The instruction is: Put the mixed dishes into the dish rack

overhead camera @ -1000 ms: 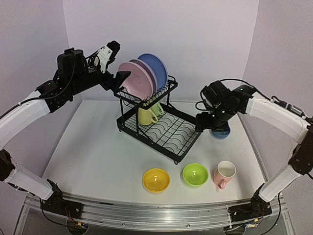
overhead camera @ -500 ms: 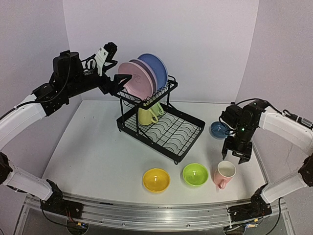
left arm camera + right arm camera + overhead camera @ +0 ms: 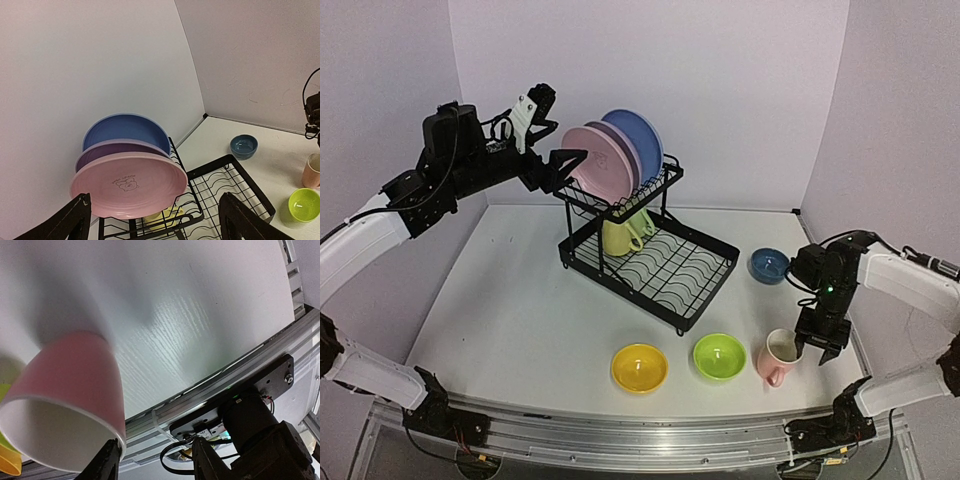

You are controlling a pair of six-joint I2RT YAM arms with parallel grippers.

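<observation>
The black wire dish rack (image 3: pixel 692 290) (image 3: pixel 240 172) holds a pink plate (image 3: pixel 588 158) (image 3: pixel 130 182), a lavender plate (image 3: pixel 620 150) (image 3: pixel 120 148) and a blue plate (image 3: pixel 640 135) (image 3: pixel 125 130) upright on its upper shelf, with a yellow mug (image 3: pixel 618 238) below them. My left gripper (image 3: pixel 552 140) (image 3: pixel 155 222) hovers open just left of the pink plate. A pink mug (image 3: pixel 778 355) (image 3: pixel 70 385) stands at the front right. My right gripper (image 3: pixel 817 340) (image 3: pixel 156 460) is beside its right side, jaws half open with the mug's wall between them; one finger is at the rim.
A yellow bowl (image 3: pixel 639 367) and a lime bowl (image 3: pixel 720 356) (image 3: pixel 304 205) sit near the front edge, left of the pink mug. A blue bowl (image 3: pixel 769 265) (image 3: pixel 244 146) sits right of the rack. The table's front rail (image 3: pixel 210 390) runs close under my right gripper.
My right arm swung from over the blue bowl down to the pink mug's right side, its jaws narrowing. The blue bowl stayed put. The left arm drew back slightly to the left.
</observation>
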